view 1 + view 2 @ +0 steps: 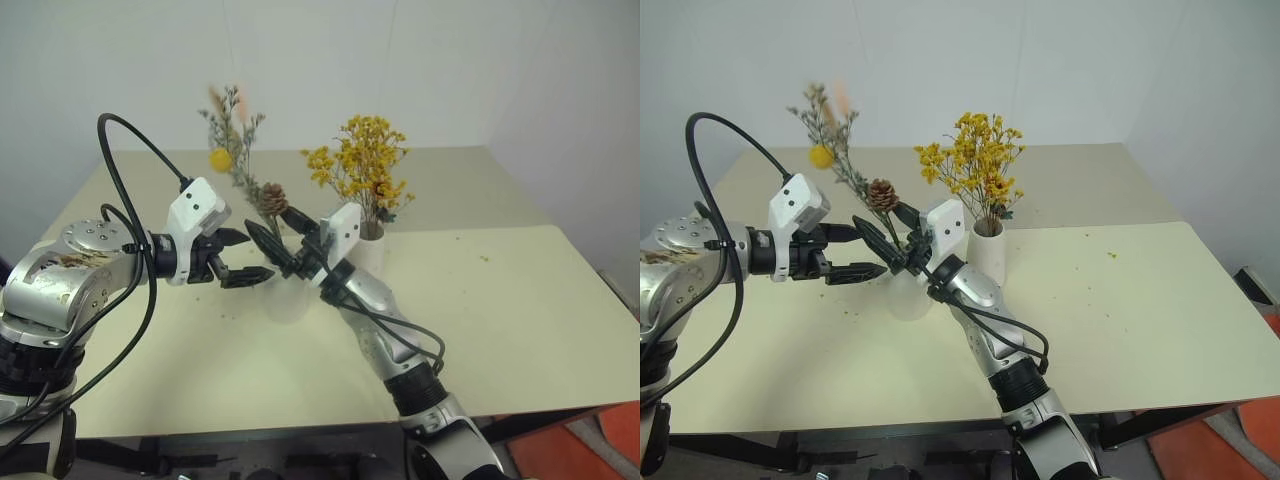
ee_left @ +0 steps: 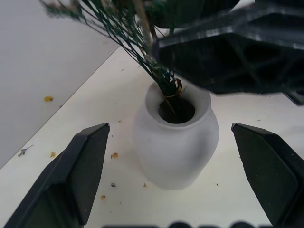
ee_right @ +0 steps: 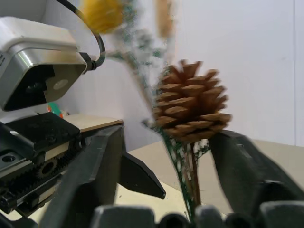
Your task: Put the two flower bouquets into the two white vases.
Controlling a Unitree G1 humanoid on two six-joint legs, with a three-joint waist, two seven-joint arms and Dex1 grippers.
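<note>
Grey-green sprig point(image 1: 243, 165) now stands in the round vase point(image 2: 175, 142), both grippers point(image 1: 275, 232) point(image 1: 240, 258) are released, so they should back away.

On the cream table point(image 1: 520, 320) stand 2 matte white ceramic vases: 1 rounded bulbous one point(image 2: 175, 142) and 1 taller cylinder point(image 1: 987, 255). There are 2 dried bouquets: 1 bushy yellow-orange spray point(image 1: 365, 165) and 1 thin grey-green sprig point(image 1: 240, 160) carrying 1 yellow ball point(image 1: 220, 159) and 1 brown pinecone point(image 3: 190, 102). 2 black two-fingered grippers show, the left point(image 1: 240, 258) and the right point(image 1: 282, 232).
</note>
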